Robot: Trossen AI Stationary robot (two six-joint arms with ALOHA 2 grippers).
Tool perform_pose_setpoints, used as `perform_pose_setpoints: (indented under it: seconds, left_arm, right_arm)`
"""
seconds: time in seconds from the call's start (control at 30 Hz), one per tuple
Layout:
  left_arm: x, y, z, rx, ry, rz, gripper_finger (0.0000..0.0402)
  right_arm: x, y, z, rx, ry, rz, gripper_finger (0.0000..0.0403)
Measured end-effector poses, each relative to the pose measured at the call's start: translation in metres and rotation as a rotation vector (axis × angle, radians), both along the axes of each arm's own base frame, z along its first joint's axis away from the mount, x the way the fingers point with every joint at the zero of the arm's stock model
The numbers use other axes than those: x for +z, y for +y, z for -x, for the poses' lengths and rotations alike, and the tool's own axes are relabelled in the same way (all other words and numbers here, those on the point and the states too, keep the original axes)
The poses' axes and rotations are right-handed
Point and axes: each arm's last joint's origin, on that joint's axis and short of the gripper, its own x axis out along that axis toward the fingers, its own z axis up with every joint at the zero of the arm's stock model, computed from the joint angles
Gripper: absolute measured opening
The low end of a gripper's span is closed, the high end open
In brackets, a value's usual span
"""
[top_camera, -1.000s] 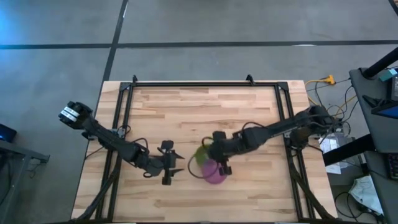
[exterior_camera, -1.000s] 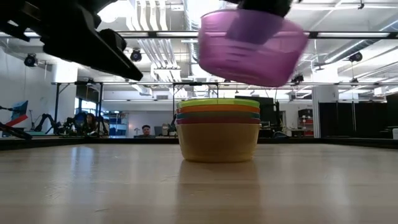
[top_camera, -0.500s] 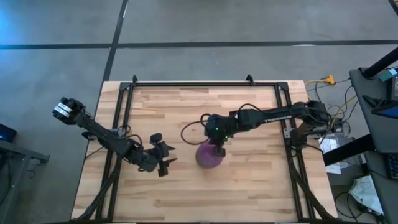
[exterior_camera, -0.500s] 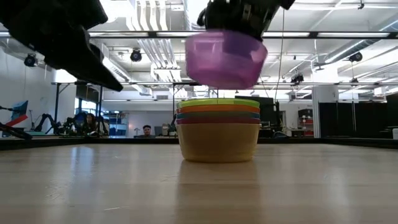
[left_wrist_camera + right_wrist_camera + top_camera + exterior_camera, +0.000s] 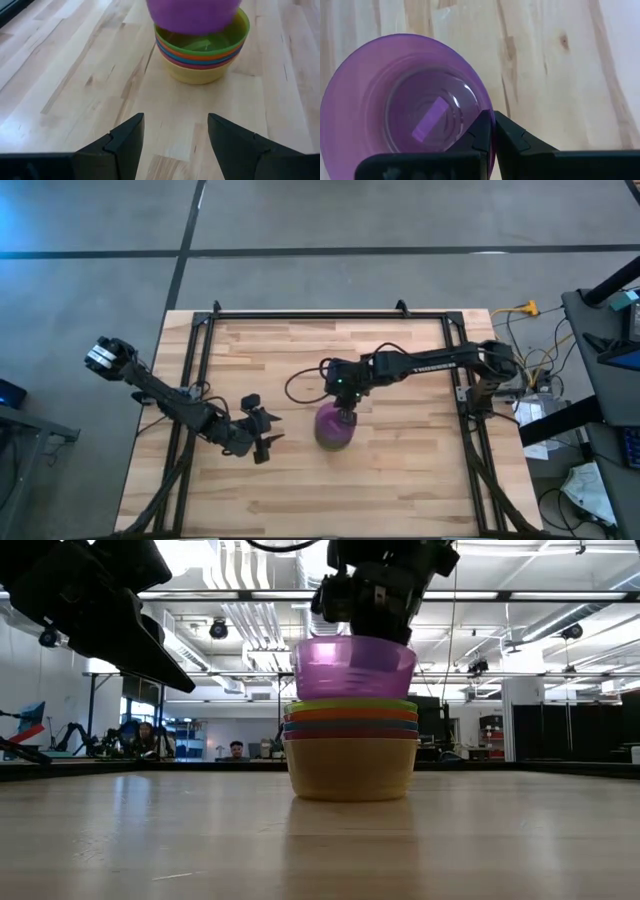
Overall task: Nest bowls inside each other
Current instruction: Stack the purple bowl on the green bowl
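A purple bowl (image 5: 355, 667) hangs upright in my right gripper (image 5: 493, 131), right over a nested stack (image 5: 351, 748) that rests on its yellow bottom bowl. Magenta, blue, red-orange and green (image 5: 235, 32) rims show above the yellow one. The purple bowl's base is level with the green rim; I cannot tell whether they touch. From above, the purple bowl (image 5: 333, 430) hides most of the stack. My left gripper (image 5: 175, 145) is open and raised, left of the stack (image 5: 200, 55), pointing at it. My right gripper pinches the purple bowl's rim (image 5: 489, 116) on its far side, one finger inside the bowl and one outside. The fingers (image 5: 510, 137) come from above, pointing down. The bowl is level and upright below them, over the stack.
Bare wooden tabletop (image 5: 400, 480) lies all round the stack. A black frame (image 5: 330, 313) runs along the table's far edge and sides. Cables and equipment (image 5: 590, 380) sit beyond the right edge.
My right gripper carried the purple bowl toward the far edge and a little left, then down until it stands over the stack. The bowl went from tilted to level. My left gripper drew back slightly toward the table's left.
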Motion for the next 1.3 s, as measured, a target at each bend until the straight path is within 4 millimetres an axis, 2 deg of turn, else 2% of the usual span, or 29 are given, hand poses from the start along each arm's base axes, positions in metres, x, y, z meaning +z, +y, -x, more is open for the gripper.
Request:
perform_pose_setpoints:
  seconds: [0.23, 0.8, 1.07, 1.3]
  left_arm:
    - [0.000, 0.000, 0.000, 0.000, 0.003, -0.001, 0.0203]
    - [0.000, 0.000, 0.000, -0.002, 0.002, 0.002, 0.0203]
    - [0.000, 0.000, 0.000, -0.003, 0.002, 0.002, 0.0203]
    - [0.000, 0.000, 0.000, -0.003, 0.002, 0.003, 0.0203]
  right_arm:
    - [-0.010, 0.000, -0.013, 0.016, 0.062, -0.034, 0.0009]
    - [-0.031, 0.006, -0.023, 0.067, 0.119, -0.039, 0.0010]
    - [-0.030, 0.006, -0.023, 0.069, 0.113, -0.037, 0.0059]
    - [-0.013, 0.006, -0.018, 0.067, 0.065, -0.033, 0.0093]
